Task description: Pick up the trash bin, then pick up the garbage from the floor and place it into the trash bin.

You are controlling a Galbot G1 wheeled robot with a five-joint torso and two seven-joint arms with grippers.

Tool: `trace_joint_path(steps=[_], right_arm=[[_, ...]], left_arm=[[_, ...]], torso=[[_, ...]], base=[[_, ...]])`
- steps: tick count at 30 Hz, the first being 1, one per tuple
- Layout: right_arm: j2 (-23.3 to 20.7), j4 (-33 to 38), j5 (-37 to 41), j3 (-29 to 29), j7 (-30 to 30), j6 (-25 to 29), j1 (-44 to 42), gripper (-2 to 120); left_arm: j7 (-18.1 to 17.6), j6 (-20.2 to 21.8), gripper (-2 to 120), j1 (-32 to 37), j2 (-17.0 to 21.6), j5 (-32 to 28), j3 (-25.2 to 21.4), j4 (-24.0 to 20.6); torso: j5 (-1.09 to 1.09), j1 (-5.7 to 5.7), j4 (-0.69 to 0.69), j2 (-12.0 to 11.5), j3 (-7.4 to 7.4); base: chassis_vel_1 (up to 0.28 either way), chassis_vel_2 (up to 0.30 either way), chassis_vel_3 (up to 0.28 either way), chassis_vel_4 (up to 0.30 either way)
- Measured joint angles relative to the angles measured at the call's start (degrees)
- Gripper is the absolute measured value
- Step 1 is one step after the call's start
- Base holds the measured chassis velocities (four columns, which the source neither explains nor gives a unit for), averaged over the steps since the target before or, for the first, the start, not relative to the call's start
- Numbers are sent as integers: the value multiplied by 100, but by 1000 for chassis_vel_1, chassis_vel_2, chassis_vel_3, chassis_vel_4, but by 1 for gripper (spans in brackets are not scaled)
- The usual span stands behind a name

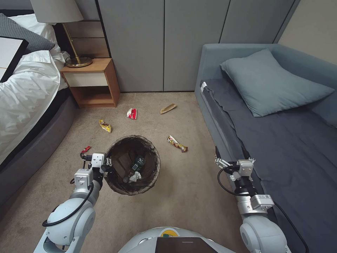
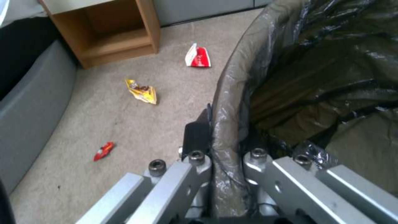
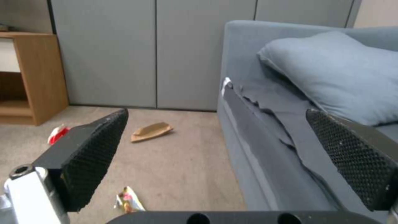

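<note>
Trash bin, lined with a dark bag folded over its rim, sits close in front of the robot on the beige carpet, a little to its left. The left gripper is clamped on the bin's near-left rim, 1 finger outside the wall and the other inside against the bag. Inside the bin lie a clear bottle with a green label and a crumpled white tissue.

The right gripper hangs above the floor beside the edge of the blue sofa, its 2 mesh-faced fingers spread wide with nothing between them.

Garbage lies scattered on the carpet beyond the bin. A small red wrapper rests just left of the left gripper. A long yellow-and-red snack wrapper lies just right of the bin's far side. Farther out, a yellow wrapper lies to the left, then a red-white carton and a tan paper scrap nearer the grey wall panels.

A wooden nightstand stands at the far left beside the bed, and a blue pillow rests on the sofa.
</note>
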Motion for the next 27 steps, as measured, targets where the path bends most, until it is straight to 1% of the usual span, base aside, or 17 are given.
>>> trace_joint_path(steps=[8, 15, 27], right_arm=[[-12, -65, -18, -30, -7, 2, 24, 100], [-18, -86, -19, -49, -9, -1, 47, 100], [-16, -65, -61, -183, 7, -72, 80, 100]], left_arm=[[10, 9, 2, -11, 3, 2, -34, 22], [10, 12, 2, -23, -1, 2, -33, 42], [27, 13, 2, -34, 22, -20, -25, 54]], torso=[[0, 0, -3, 0, -2], [0, 0, 0, 0, -2], [0, 0, -2, 0, -1]], base=[[-112, 113, 104, -108], [-132, 140, 128, -134], [-129, 121, 121, -124]])
